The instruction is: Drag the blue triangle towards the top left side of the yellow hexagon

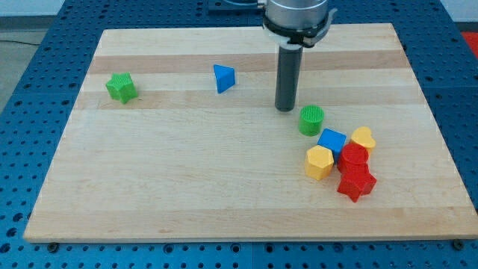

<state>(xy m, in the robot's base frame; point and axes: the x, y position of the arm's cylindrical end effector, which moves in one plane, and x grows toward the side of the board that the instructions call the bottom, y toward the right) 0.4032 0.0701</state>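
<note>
Red star (356, 184) lowest, my tip (284, 109) (near green cylinder (311, 119))

Robotics lab bench, blue perforated metal table (30, 60) around a pale wooden board (187, 187), industrial arm's metal flange (297, 16) at the frame's top, toy-like coloured blocks (340, 153) at right

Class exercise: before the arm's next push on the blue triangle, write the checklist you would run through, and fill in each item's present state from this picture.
1. Blue triangle in plain sight, nothing touching it: ok.
2. Yellow hexagon located, at the cluster's left edge: ok.
3. My tip placed on the triangle's far side for a push toward the hexagon: not ok; it stands to the triangle's right.
4. Spot at the hexagon's top left free: ok; only the green cylinder is near it.
5. Green star out of the way: ok.
</note>
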